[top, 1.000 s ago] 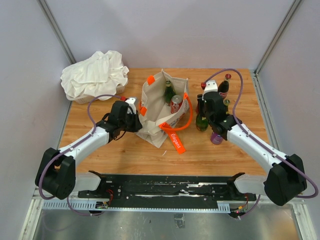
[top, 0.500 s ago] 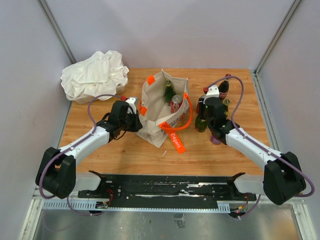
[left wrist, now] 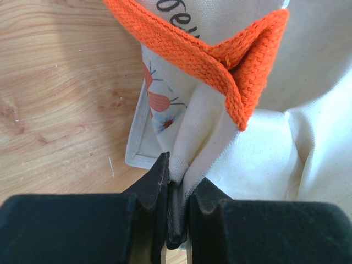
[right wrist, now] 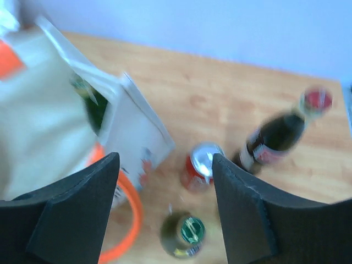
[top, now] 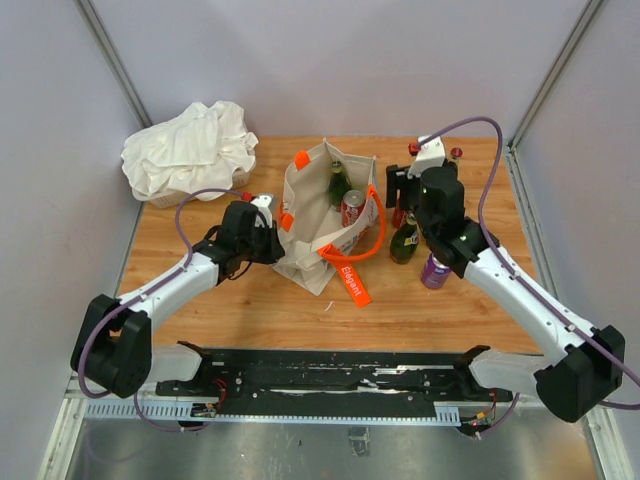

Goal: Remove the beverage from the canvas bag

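The cream canvas bag (top: 318, 225) stands open mid-table with orange handles (top: 375, 230). Inside it are a green bottle (top: 339, 185) and a red can (top: 352, 208). My left gripper (top: 272, 240) is shut on the bag's left wall; in the left wrist view the fabric (left wrist: 220, 159) is pinched between the fingers of the gripper (left wrist: 177, 181), below an orange handle (left wrist: 220, 55). My right gripper (top: 400, 190) is open and empty, raised right of the bag. In the right wrist view this gripper (right wrist: 165, 159) hovers over a red can (right wrist: 198, 165) and a green bottle (right wrist: 184, 236) on the table.
A green bottle (top: 405, 240), a purple can (top: 435, 270) and a dark cola bottle (top: 453, 160) stand right of the bag. A white cloth heap (top: 190, 148) lies at the back left. An orange strap tag (top: 355, 280) lies in front of the bag.
My right gripper has risen and moved back from among the bottles right of the bag. The left gripper and the bag have not moved.
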Available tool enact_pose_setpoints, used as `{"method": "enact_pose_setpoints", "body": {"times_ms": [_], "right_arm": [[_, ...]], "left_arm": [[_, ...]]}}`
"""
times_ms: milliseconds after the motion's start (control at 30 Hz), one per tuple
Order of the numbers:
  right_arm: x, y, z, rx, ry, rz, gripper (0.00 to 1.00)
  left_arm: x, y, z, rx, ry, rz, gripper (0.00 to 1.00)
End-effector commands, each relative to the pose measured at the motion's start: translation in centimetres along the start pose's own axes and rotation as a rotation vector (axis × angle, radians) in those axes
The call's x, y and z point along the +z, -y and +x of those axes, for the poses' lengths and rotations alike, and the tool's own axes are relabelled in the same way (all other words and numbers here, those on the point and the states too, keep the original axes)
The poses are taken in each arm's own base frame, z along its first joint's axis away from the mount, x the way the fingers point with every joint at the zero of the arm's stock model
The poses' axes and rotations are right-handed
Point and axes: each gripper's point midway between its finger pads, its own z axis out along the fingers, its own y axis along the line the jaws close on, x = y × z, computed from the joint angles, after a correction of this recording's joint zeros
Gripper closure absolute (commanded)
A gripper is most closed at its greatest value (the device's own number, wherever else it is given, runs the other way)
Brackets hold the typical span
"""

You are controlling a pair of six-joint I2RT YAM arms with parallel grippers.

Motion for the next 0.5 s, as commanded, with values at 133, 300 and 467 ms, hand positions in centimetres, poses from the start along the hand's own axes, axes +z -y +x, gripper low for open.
{"method": "enact_pose_setpoints", "body": {"times_ms": [133, 300, 467], "right_arm": [[-1.2, -8.6, -9.6, -0.169, 0.106, -0.27, 0.41], [2.2, -13.7, -7.5, -0.161, -0.022, -0.422, 0.52], [4.8, -15.6, -3.2, -0.149, -0.143, -0.441, 0.53]], "left_arm": [[-0.5, -0.1, -0.2, 0.037, 0.019, -0.003, 0.99], [-1.3, 0.9, -1.3, 0.046, 0.069, 0.041, 0.91], [-2.7, 1.9, -3.1, 0.062, 0.145, 0.082, 0.52]]}}
